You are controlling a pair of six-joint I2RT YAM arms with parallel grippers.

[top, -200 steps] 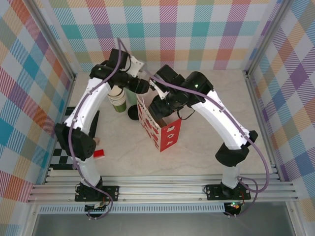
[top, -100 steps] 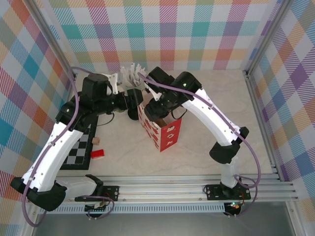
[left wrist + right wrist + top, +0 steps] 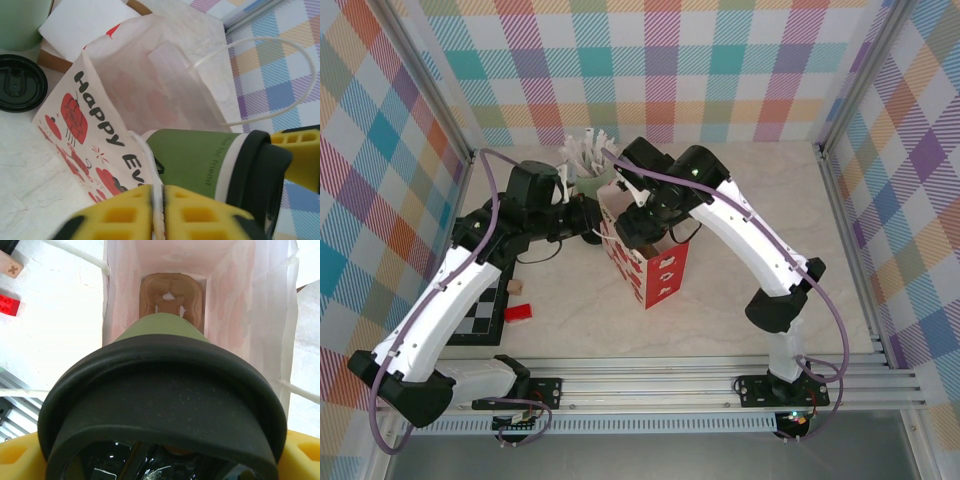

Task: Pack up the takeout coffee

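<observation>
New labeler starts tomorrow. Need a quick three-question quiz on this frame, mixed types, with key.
1. True or false: the paper bag lies flat and closed.
2. What is the left gripper pinching? A) the paper bag's rim B) the loose black lid C) the red brick
3. Which gripper holds the takeout coffee?
Key: 1 false, it stands upright with its mouth open. 2 A. 3 the right gripper.
</observation>
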